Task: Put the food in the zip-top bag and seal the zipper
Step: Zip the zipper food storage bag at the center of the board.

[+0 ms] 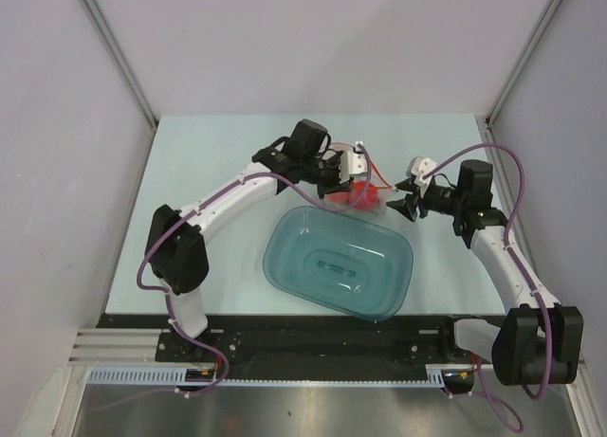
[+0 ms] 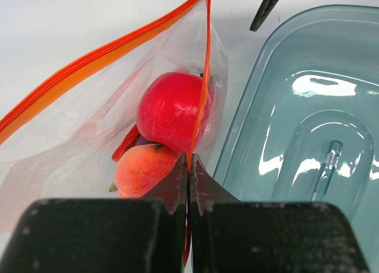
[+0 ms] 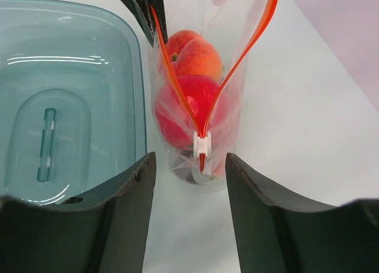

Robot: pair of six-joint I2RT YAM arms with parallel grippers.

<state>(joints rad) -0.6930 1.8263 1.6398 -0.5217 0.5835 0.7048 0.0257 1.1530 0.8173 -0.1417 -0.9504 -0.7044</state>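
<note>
Left gripper is pinching the zipper to anchor the bag while right gripper, jaws apart, is straddling the slider.

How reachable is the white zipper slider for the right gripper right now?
Probably yes. The right gripper faces the white slider head-on, jaws apart either side, nothing between. The left gripper pinches the zipper strip at the far end, and the teal tub sits off to one side.
</note>
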